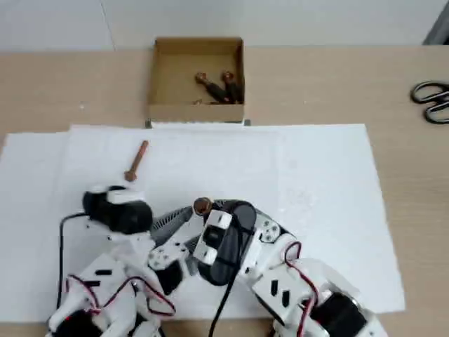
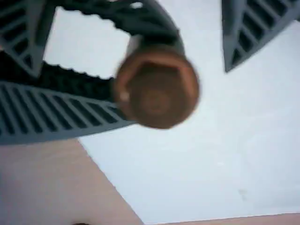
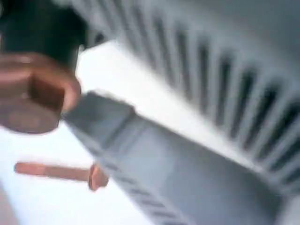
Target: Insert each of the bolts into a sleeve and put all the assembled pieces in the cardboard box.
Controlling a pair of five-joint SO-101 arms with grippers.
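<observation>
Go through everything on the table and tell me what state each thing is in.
Box: open, assembled pieces inside.
Loose bolt: flat on the paper, no sleeve.
Sleeved bolt: in a dark sleeve, between the grippers.
Left gripper: open around that bolt.
Right gripper: by the sleeve, open or shut unclear.
Scissors: on the table, blades out of frame.

A lab or workshop bench: wooden table [image 1: 63,84], white paper sheet [image 1: 316,189], scissors [image 1: 431,100].

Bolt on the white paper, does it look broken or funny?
Nothing looks broken or spilled. The bolt just lies flat by itself on the white paper, outside the cardboard box.
</observation>
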